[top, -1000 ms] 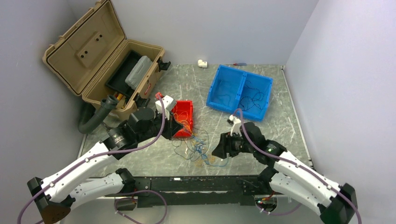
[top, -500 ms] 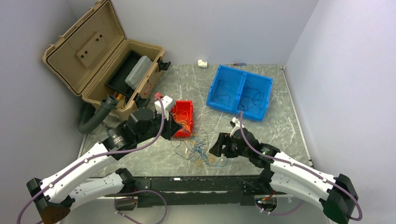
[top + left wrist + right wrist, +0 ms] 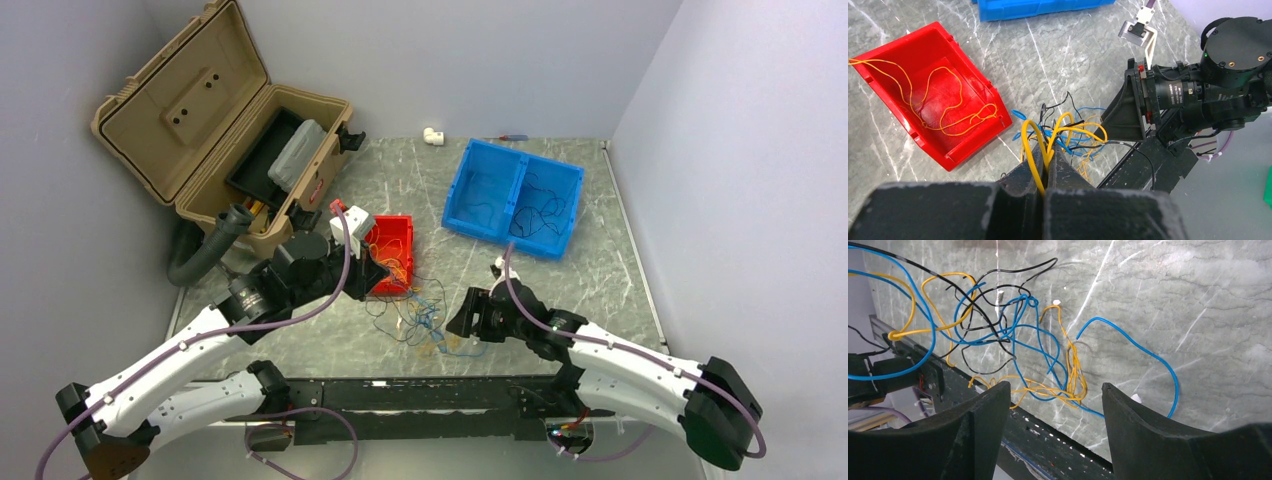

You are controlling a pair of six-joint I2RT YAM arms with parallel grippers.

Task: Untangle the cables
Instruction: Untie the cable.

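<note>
The cables (image 3: 425, 322) form a loose tangle of yellow, blue and black wires near the table's front edge, between the two arms. My left gripper (image 3: 392, 283) (image 3: 1050, 152) is shut on a yellow cable (image 3: 1029, 142), which loops up out of the jaws into the tangle. In the right wrist view the tangle (image 3: 1013, 335) lies spread on the marble ahead of the fingers. My right gripper (image 3: 460, 320) (image 3: 1055, 387) stands open just right of the tangle, low over the front edge, with yellow and blue strands beyond its tips and nothing held.
A red bin (image 3: 402, 228) (image 3: 968, 145) holding a thin yellow wire sits left of the tangle. A blue two-part bin (image 3: 470, 165) with dark wires stands at the back. An open tan toolbox (image 3: 200, 110) is at the back left. The black front rail (image 3: 1048, 440) runs under the right fingers.
The right arm has moved lower, closer to the tangle, with its jaws staying open. The left gripper has kept its place and its grip.
</note>
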